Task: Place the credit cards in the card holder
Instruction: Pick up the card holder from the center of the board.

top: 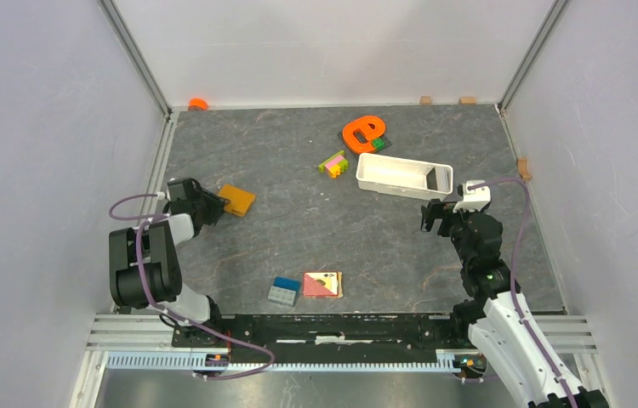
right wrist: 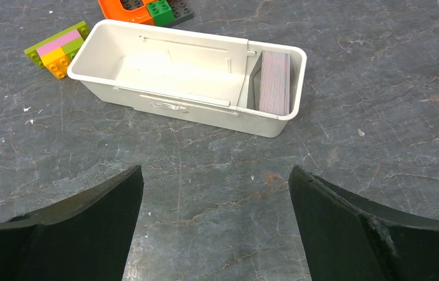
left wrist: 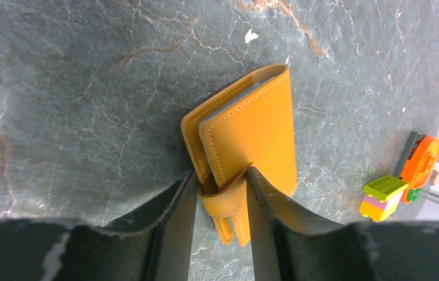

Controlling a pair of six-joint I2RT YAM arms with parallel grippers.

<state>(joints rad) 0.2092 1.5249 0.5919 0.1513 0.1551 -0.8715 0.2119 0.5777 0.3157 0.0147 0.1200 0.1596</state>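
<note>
The card holder (top: 236, 200) (left wrist: 252, 134), a folded tan-orange wallet, lies on the dark table at the left. My left gripper (top: 213, 204) (left wrist: 220, 175) is at its near edge, with both fingers pressed against the looped clasp strap. The credit cards (right wrist: 274, 82) (top: 437, 177) stand on edge as a pale stack in the right end compartment of a white tray (right wrist: 164, 102) (top: 384, 180). My right gripper (right wrist: 215, 170) (top: 437, 212) hovers just in front of the tray, jaws wide apart with only bare table between them.
Behind the tray is an orange letter-shaped piece (top: 362, 132), and to the tray's left a pink, yellow and green brick stack (top: 333, 163) (right wrist: 59, 48). A blue-and-grey block (top: 284, 291) and a red-and-tan tile (top: 322, 285) lie near the front edge. Walls enclose three sides.
</note>
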